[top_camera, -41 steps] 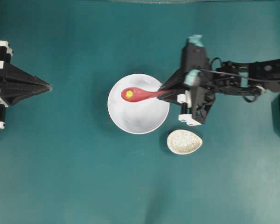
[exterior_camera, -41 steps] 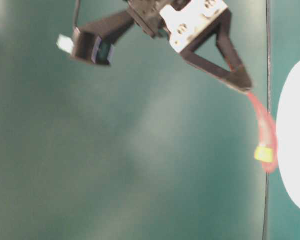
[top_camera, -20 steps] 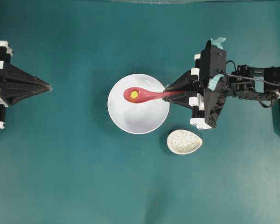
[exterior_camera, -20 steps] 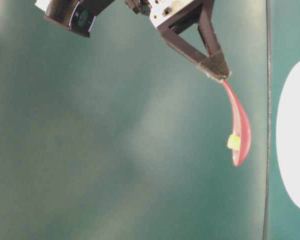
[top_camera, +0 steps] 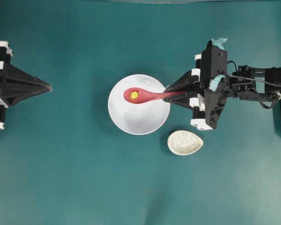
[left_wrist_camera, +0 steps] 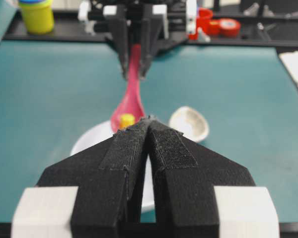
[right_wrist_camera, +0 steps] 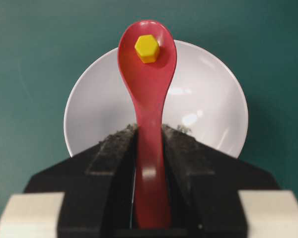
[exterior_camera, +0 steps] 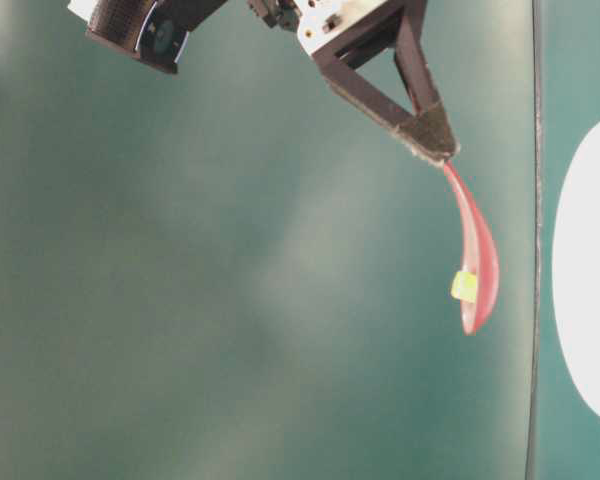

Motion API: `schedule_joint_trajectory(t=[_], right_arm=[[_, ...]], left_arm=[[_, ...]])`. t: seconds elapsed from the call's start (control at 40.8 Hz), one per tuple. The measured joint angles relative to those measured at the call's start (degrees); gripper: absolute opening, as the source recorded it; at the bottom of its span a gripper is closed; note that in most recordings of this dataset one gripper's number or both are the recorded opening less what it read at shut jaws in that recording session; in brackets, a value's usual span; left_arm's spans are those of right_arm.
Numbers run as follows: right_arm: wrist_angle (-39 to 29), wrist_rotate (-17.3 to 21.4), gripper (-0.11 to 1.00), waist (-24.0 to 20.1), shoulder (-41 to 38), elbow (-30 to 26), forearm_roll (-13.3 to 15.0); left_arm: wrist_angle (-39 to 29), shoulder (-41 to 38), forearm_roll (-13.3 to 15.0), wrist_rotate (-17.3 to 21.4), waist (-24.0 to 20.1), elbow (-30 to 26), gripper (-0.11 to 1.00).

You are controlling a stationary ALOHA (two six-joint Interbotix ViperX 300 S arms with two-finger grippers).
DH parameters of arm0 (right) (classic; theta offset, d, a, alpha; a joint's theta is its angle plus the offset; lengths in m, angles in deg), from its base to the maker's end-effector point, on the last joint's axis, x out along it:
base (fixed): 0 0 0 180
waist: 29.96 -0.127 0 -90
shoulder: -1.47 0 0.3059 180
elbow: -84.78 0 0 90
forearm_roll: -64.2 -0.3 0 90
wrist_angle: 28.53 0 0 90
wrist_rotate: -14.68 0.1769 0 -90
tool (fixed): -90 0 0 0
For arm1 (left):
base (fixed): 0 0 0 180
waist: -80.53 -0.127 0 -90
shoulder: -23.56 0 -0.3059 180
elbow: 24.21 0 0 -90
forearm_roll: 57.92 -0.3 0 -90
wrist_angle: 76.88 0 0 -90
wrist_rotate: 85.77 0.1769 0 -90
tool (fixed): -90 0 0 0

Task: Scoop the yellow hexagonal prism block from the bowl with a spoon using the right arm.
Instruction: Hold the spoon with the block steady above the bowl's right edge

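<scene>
The pink-red spoon (top_camera: pixel 147 96) hangs level above the white bowl (top_camera: pixel 138 121), its scoop over the bowl's upper left part. In the scoop rests the yellow hexagonal prism block (top_camera: pixel 134 94). My right gripper (top_camera: pixel 167 93) is shut on the spoon's handle, seen from its wrist as two pads clamping the spoon (right_wrist_camera: pixel 148 94) below the block (right_wrist_camera: pixel 147 48) and the bowl (right_wrist_camera: pixel 208 104). The table-level view shows the spoon (exterior_camera: pixel 480 250) and block (exterior_camera: pixel 465 287) held clear of the bowl (exterior_camera: pixel 590 290). My left gripper (top_camera: pixel 49 87) is shut and empty at the far left.
A small speckled egg-shaped spoon rest (top_camera: pixel 185 142) lies on the teal mat just below right of the bowl. Beyond the mat's far edge in the left wrist view stand a yellow jar (left_wrist_camera: pixel 36 15) and red items (left_wrist_camera: pixel 223 25).
Over the last second my right gripper drew back slightly to the right, turned a little and lifted the spoon with the block slightly higher over the bowl. The left arm has not moved.
</scene>
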State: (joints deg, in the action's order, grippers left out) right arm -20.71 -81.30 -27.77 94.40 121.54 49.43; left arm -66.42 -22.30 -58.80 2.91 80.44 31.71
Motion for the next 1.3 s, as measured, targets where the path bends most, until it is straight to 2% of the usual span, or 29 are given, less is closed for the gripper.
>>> schedule_joint_trajectory(t=[1.3], right_arm=[[-0.1,-0.4,0.23,0.0,1.5,-0.7,0.0]], left_arm=[[-0.3,0.0,0.0,-0.1,-0.1,0.0,0.01]])
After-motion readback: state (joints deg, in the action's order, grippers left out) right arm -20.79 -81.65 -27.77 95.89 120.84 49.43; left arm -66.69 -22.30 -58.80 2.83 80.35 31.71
